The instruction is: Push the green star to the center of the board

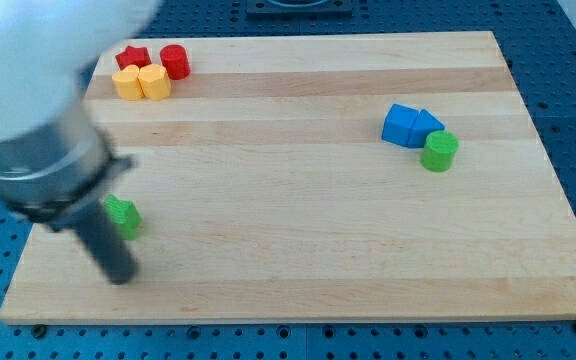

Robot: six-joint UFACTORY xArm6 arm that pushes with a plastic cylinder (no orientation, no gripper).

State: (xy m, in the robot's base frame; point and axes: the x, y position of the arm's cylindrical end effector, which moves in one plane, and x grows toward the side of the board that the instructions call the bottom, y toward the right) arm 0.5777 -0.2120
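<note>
Blurred tool, my tip (120, 277), gripperless, just below small bright green star (123, 214), partly hidden.

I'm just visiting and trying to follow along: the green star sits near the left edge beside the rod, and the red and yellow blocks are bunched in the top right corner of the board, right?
Not quite. The camera view shows the red blocks and yellow blocks bunched in the board's top left corner, not the top right. The rest holds: the green star is near the left edge, just above my tip in the view.
</note>
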